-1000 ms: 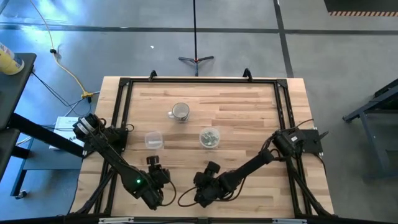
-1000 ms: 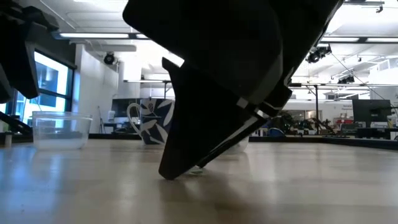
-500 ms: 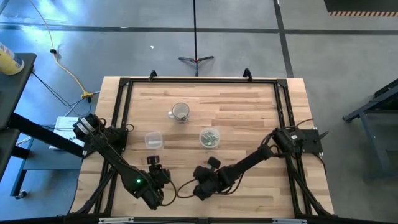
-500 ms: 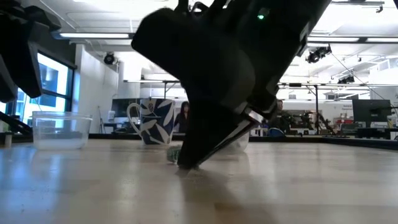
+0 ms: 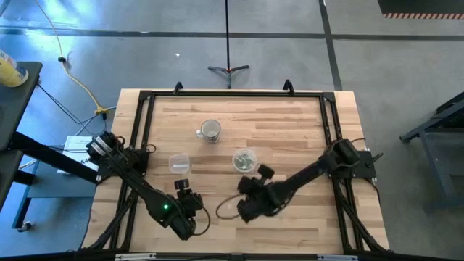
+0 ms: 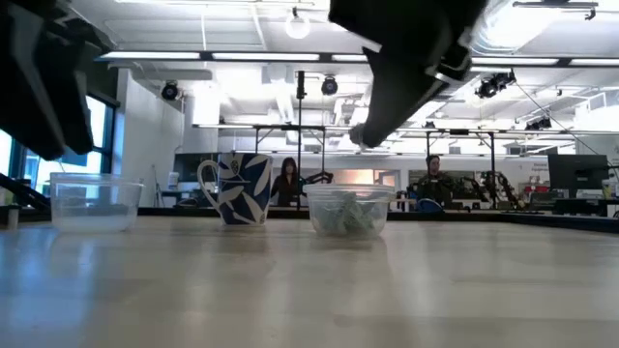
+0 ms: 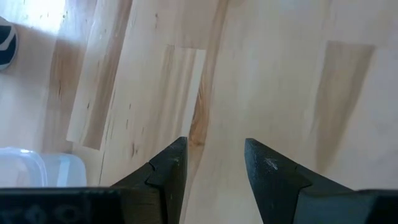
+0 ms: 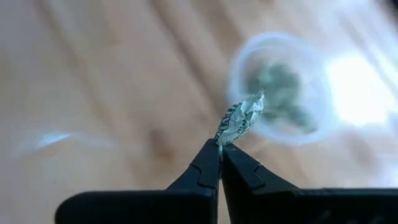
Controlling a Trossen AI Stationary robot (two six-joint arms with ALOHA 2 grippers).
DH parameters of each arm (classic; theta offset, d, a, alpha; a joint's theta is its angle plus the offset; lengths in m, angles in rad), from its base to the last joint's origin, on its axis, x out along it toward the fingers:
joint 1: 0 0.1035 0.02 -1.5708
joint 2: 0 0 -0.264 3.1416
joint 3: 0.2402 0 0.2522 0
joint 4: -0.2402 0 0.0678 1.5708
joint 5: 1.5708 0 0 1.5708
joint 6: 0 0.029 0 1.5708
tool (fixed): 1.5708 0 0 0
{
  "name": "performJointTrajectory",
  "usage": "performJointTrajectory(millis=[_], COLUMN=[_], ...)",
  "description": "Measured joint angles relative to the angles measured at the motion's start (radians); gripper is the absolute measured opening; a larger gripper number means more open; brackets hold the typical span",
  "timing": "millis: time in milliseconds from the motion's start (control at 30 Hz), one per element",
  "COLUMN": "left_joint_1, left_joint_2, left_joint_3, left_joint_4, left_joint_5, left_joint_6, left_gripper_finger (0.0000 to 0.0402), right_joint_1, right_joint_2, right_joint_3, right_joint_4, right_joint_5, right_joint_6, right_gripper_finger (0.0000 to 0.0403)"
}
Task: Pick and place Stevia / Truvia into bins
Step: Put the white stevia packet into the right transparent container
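Observation:
My right gripper (image 5: 245,209) hangs above the table, on the near side of the round see-through tub (image 5: 244,159), and is shut on a crumpled pale green and white sachet (image 8: 239,121). In the low view its tip (image 6: 360,138) is well above the tub (image 6: 348,208), which holds several sachets. The squarish tub (image 5: 179,163) stands to the left and looks empty. My left gripper (image 7: 214,152) is open and empty over bare wood near the table's front, near the squarish tub (image 7: 31,169). My right gripper pinches the sachet by its near end (image 8: 221,140) between its two fingertips. The rest of the sachet sticks out past the tips, crumpled. It is lifted clear of the table.
A white mug with a handle and leaf pattern (image 5: 210,130) stands farther back, also in the low view (image 6: 242,188). A black frame (image 5: 145,98) runs around the tabletop. A cable loop (image 5: 223,209) hangs beside the right gripper. People sit in the room behind.
My right gripper has risen from the tabletop near the front edge and gone toward the far edge and the round tub. The sachet has come up with it, clear of the wood.

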Motion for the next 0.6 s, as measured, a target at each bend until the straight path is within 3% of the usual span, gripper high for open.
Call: performJointTrajectory(millis=[167,333,400,600], left_joint_1=[0.022,0.021,0.021,0.021], left_joint_2=[0.0,0.0,0.0,0.0], left_joint_3=[0.0,0.0,0.0,0.0], left_joint_4=[0.02,0.026,0.026,0.025], left_joint_5=[0.0,0.0,0.0,-0.007], left_joint_6=[0.0,-0.019,-0.047,-0.109], left_gripper_finger=[0.0193,0.0193,0.0193,0.0193], right_joint_1=[-0.077,-0.16,-0.183,-0.234], right_joint_2=[-0.044,-0.04,-0.041,-0.027], right_joint_3=[0.001,0.001,0.002,0.002], right_joint_4=[-0.103,-0.073,-0.048,-0.046], right_joint_5=[0.011,-0.021,-0.078,-0.113], right_joint_6=[-0.071,-0.335,-0.454,-0.626], right_gripper_finger=[0.0001,0.0001,0.0001,0.0003])
